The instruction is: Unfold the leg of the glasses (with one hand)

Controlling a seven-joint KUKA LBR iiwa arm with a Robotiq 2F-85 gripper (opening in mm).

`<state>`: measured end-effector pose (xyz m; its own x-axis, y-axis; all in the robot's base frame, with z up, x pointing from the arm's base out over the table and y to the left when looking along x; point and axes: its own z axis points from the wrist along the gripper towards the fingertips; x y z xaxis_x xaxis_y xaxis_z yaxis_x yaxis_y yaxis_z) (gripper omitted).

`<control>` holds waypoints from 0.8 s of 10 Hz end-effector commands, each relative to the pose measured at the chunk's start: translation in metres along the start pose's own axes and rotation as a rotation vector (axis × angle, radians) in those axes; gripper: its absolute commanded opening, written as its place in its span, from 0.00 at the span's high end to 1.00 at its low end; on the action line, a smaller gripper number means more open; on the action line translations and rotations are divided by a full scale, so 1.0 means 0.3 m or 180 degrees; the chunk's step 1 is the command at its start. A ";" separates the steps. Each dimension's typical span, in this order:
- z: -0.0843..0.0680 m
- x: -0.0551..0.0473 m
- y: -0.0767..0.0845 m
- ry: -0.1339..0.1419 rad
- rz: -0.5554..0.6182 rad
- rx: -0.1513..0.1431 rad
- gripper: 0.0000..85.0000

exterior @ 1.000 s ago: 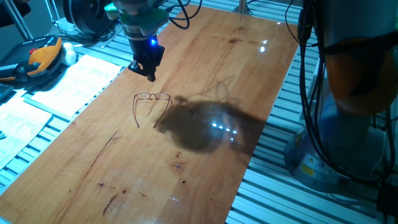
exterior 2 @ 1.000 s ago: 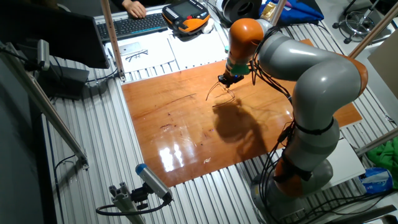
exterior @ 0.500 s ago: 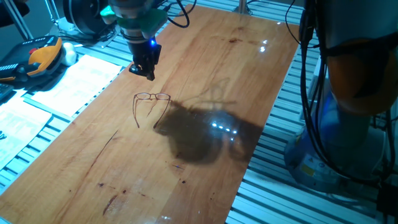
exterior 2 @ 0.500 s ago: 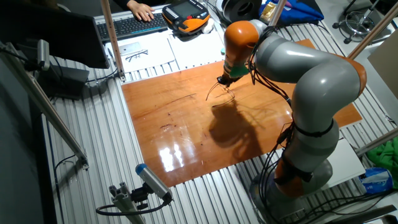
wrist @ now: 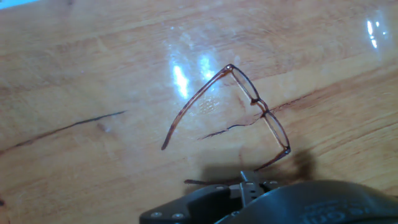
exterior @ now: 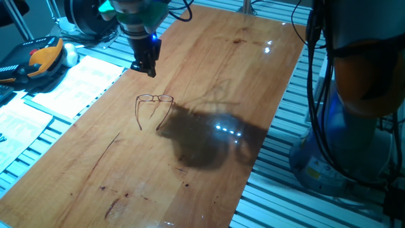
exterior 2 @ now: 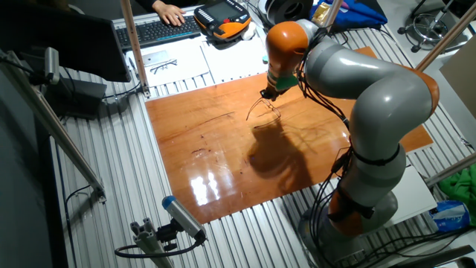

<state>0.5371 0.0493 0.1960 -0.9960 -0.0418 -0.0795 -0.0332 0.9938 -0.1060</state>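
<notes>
- The hand (exterior: 150,69) hangs in the air over the wooden tabletop (exterior: 209,139), a blue light showing on its black body and a green ring above that.
- It has hold of nothing; its fingertips are clear of the wood and clear of the glasses.
- The fingers are fully shut: in both fixed views they merge into one dark tip, and the hand view shows only the dark underside of the hand body (wrist: 261,199) along its lower edge.
- The glasses (exterior: 154,106) lie flat on the wood just below the hand and a little to the near side of it, apart from it.
- In one fixed view the front of the frame faces the hand and both legs run away from it toward the camera, drawing in toward each other.
- In the hand view the glasses (wrist: 249,106) sit just ahead of the hand body; one leg runs out long to the left, and the other reaches back toward the hand and is partly hidden by it.
- In the other fixed view the hand (exterior 2: 269,91) sits at the end of the orange-and-grey arm (exterior 2: 357,82), with the glasses (exterior 2: 262,110) right under it.
- The arm's dark shadow (exterior: 202,136) falls on the wood beside the glasses, on the side away from the papers (exterior: 69,82).
</notes>
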 end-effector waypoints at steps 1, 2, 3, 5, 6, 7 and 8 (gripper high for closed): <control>-0.003 0.002 -0.002 0.0000 -0.0012 -0.0008 1.00; -0.008 0.004 -0.001 -0.0015 -0.0011 -0.0007 1.00; -0.010 0.004 -0.002 -0.0024 -0.0022 -0.0002 1.00; -0.011 0.005 -0.003 -0.0030 -0.0031 -0.0011 1.00; -0.013 0.005 -0.001 -0.0015 -0.0030 -0.0022 1.00; -0.018 0.005 0.001 0.0076 0.0063 -0.0102 1.00; -0.021 0.008 0.001 0.0170 0.0183 -0.0262 1.00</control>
<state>0.5342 0.0500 0.2019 -0.9995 0.0105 -0.0284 0.0117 0.9990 -0.0420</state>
